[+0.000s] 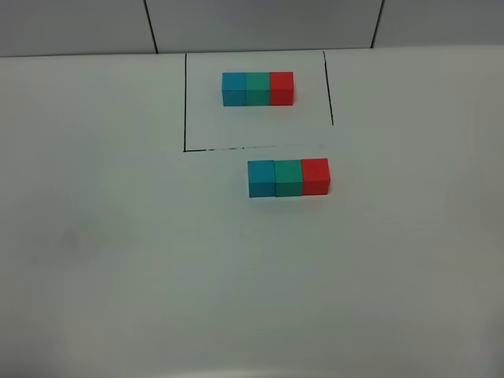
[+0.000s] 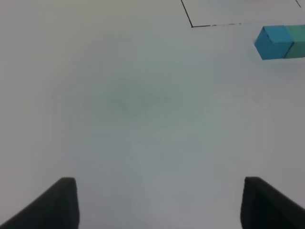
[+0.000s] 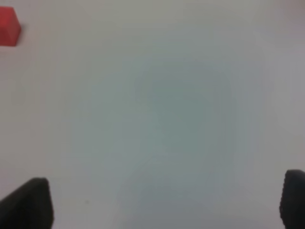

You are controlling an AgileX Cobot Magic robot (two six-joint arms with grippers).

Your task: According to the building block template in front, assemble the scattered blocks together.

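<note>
The building block template is a blue, teal-green, red row inside a black drawn outline at the back of the table. Just in front of the outline, the blocks stand side by side in one touching row: blue block, teal-green block, red block. Neither arm shows in the exterior high view. My left gripper is open over bare table, with the blue block and an edge of the teal-green block far ahead of it. My right gripper is open and empty, the red block far off.
The white table fills the scene. A black outline corner shows in the left wrist view. A tiled wall runs behind the table's far edge.
</note>
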